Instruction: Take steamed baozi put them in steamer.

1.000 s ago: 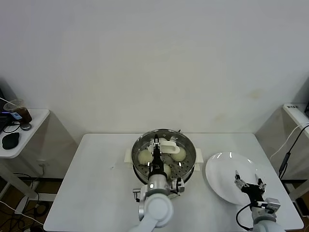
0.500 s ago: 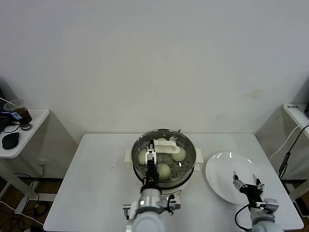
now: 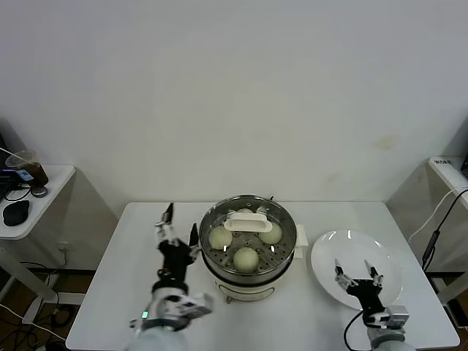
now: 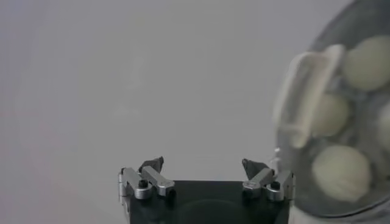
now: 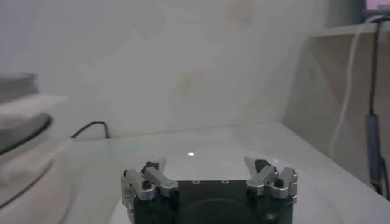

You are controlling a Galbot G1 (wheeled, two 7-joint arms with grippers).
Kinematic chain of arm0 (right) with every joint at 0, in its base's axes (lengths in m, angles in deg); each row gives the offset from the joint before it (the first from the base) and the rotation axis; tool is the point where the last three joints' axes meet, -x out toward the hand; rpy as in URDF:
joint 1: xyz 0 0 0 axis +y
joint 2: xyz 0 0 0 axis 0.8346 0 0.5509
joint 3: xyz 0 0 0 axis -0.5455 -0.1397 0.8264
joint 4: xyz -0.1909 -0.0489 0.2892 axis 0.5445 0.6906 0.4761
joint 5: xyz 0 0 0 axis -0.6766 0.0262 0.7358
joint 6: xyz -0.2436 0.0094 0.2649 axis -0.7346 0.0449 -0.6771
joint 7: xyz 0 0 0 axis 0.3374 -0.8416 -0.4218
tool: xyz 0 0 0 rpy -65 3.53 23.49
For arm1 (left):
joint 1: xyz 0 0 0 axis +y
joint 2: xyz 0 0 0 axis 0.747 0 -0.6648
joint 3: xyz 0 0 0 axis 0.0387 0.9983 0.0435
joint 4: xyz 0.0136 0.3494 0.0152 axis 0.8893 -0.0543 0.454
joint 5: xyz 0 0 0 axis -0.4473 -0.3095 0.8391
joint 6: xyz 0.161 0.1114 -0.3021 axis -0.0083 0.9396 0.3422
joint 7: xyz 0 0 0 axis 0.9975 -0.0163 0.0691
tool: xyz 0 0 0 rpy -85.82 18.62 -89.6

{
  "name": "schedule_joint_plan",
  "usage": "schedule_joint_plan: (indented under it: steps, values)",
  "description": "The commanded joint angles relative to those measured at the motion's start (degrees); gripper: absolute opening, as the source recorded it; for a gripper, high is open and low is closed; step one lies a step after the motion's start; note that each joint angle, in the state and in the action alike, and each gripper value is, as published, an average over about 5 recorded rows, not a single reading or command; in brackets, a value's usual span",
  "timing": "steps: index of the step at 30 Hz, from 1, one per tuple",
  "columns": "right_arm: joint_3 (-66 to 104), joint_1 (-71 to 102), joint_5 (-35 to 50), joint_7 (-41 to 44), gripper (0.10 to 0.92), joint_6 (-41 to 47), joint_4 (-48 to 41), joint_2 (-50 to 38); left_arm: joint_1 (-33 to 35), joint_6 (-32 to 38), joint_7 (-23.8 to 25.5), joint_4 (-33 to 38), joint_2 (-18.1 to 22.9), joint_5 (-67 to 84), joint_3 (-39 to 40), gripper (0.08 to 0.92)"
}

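Steamed baozi (image 3: pixel 246 257) fill the steamer (image 3: pixel 284 252) on the white table (image 3: pixel 124 292).

baozi (image 3: pixel 246 257) in steamer (image 3: pixel 284 252); plate (image 3: pixel 329 252) right

The scene is being lit evenly and brightly from above; the plate (image 3: pixel 356 268) is glaring, and the steamer (image 4: pixel 341 115) is being blurred in the left wrist view.
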Motion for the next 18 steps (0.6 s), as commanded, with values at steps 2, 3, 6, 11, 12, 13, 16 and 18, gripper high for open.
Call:
schedule_joint_plan:
  steps: [2, 3, 6, 11, 12, 13, 16, 18]
  values:
    - [-4.05, 3.43, -4.76, -0.99, 0.823, -4.08, 3.51, 1.21, 12.97, 33.92, -6.54, -9.96, 1.5, 57.86, -24.96, 0.823]
    - [-4.11, 3.58, -4.2, -1.1, 0.823, -4.18, 3.49, 1.37, 13.77, 36.13, -6.8, -11.07, 1.64, 57.51, -24.03, 0.823]
    - [-4.28, 4.05, -2.84, -1.37, 0.823, -3.86, 3.71, 1.65, 15.65, 38.35, -7.39, -12.62, 2.33, 56.68, -21.54, 0.823]
    - [-4.62, 5.05, -2.47, -2.23, 0.823, -2.91, 3.9, 1.68, 18.23, 35.81, -7.73, -13.49, 3.34, 56.27, -18.93, 0.823]
    - [-4.77, 5.32, -2.55, -2.4, 0.823, -2.94, 3.93, 1.56, 18.78, 34.81, -7.75, -13.55, 3.54, 56.2, -18.67, 0.823]
    - [-4.85, 5.59, -2.69, -2.42, 0.823, -3.04, 4.04, 1.45, 19.23, 33.94, -7.72, -13.6, 3.72, 56.12, -18.52, 0.823]
    - [-4.16, 6.6, -4.2, -1.5, 0.823, -2.06, 5.32, 1.31, 20.23, 30.02, -7.81, -13.36, 4.07, 55.7, -18.39, 0.823]
    - [-3.15, 7.15, -4.84, -1.02, 0.823, -0.25, 6.57, 1.39, 20.6, 27.57, -7.94, -13.02, 4.1, 55.6, -18.51, 0.823]
